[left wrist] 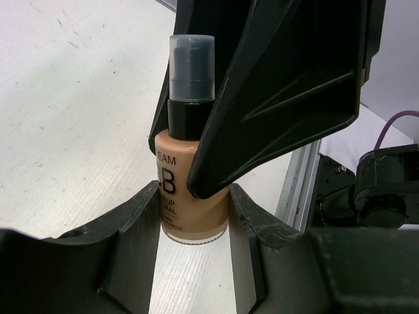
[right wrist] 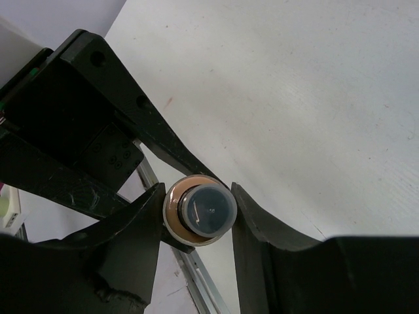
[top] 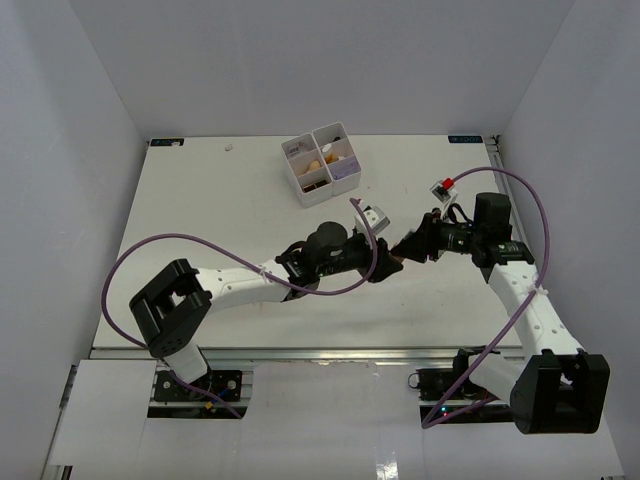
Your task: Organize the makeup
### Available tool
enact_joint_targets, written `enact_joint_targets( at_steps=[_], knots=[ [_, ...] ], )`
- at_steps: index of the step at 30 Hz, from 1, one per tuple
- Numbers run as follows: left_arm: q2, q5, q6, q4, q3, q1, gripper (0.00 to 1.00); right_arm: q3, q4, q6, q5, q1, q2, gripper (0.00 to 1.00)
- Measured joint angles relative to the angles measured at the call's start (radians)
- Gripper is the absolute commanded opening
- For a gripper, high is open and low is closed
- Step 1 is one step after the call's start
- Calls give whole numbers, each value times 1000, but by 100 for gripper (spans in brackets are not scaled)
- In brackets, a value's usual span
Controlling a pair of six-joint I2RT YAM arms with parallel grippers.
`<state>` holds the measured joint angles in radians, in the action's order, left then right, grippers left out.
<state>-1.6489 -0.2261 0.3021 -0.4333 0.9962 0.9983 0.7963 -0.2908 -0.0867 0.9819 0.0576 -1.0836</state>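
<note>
Top external view: the left gripper (top: 381,263) and right gripper (top: 407,249) meet mid-table. In the wrist views, the left one's fingers (left wrist: 141,226) close narrowly on the base of the upright tan foundation bottle (left wrist: 178,196), while the right one's fingers (right wrist: 141,219) clamp its shoulder.

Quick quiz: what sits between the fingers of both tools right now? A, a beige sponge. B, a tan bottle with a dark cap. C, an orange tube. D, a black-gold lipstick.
B: the bottle stands between the left tool fingers in the left wrist view, and its capped top shows between the right tool fingers in the right wrist view.
</note>
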Motion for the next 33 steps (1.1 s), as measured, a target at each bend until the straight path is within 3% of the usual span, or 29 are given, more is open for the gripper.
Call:
enact_joint_targets(
  at_steps=[4,6,16,33],
  knots=[
    [1,6,-5,0,0,1,90,0,-9,35,-5,1,21,12],
    [3,8,-13,0,0,1,98,0,-10,55,-8,1,41,12],
    [62,28,-33,7,-57,0,98,3,-19,101,-7,-6,77,10],
    [319,98,-52,110,-225,-1,98,64,-54,153,-25,-12,-31,9]
  ],
)
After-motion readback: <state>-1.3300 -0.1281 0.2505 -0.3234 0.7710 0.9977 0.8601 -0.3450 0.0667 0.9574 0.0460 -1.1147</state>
